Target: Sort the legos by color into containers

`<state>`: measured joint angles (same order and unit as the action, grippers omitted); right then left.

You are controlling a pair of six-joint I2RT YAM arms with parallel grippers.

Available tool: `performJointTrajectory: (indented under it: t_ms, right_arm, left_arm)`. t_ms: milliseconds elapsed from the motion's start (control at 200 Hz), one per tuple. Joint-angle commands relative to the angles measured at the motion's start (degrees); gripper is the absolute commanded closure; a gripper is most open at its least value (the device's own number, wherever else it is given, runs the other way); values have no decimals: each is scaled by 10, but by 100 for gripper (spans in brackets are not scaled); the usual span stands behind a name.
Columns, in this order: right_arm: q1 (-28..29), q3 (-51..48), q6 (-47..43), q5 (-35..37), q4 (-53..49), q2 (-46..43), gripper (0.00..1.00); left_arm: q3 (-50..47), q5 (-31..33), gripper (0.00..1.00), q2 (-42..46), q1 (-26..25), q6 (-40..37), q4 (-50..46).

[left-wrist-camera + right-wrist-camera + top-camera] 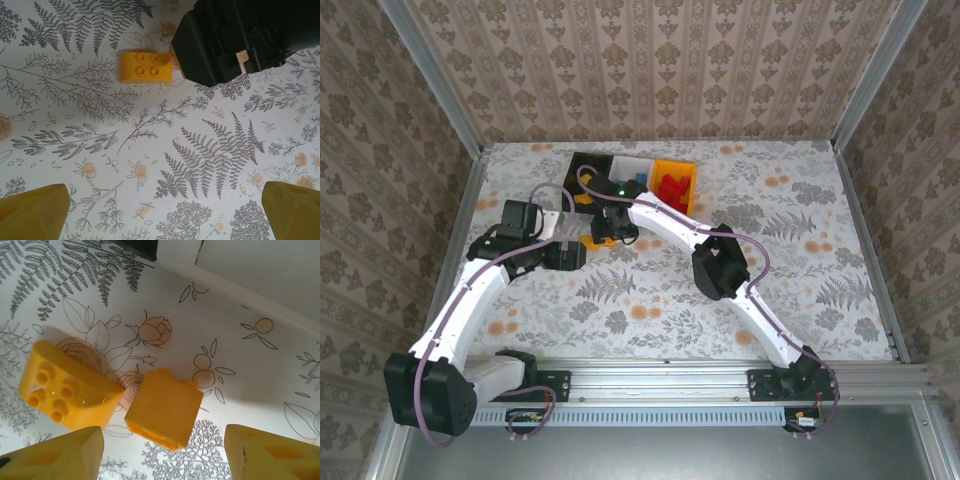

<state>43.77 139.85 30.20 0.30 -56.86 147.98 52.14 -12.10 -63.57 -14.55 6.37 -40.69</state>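
— Yellow fingertips [65, 455] of the right jaws are seen nearest, parted, with a smooth yellow brick [164, 407] lying between them. It is touched by neither. How much has been sorted?

— Red bricks [670, 185] have been placed in the orange bin [665, 166], at 12 o'clock on the counter [800, 290]. A light blue brick [638, 178] can be seen in the white bin [625, 163] just beside it.

— And the black bin [585, 165]?

— Its contents cannot be made out.

— What is left to be done?

— Only yellow pieces are seen loose. A studded brick [67, 390] lies at 9 o'clock of the smooth one, just beside it. These two bricks are seen near the black bin, at its 6 o'clock. No red or blue is seen on the counter, so the sorting is judged to be well advanced, with the yellow lot still outstanding.

— How are the left jaws held?

— They are held wide and empty, well above the counter, with one fingertip [35, 210] at each lower corner. A four-stud brick [145, 67] is seen at 12 o'clock from them, well apart. Whether it is one of those already named cannot be told.
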Motion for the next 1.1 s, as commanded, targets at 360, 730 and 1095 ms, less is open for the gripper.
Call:
performJointTrajectory:
  t_ms: [360,730,1095]
  right_arm:
    - [-12,57,12,11,-18,47,56]
    - [-19,-88,25,-40,96,-82,63]
    - [-74,-137,111,-201,320,-140,64]
  left_arm:
    - [-1,1,0,6,4,-12,-8]
    - [-1,4,0,7,4,-12,-7]
    - [-1,5,0,8,5,-12,-9]
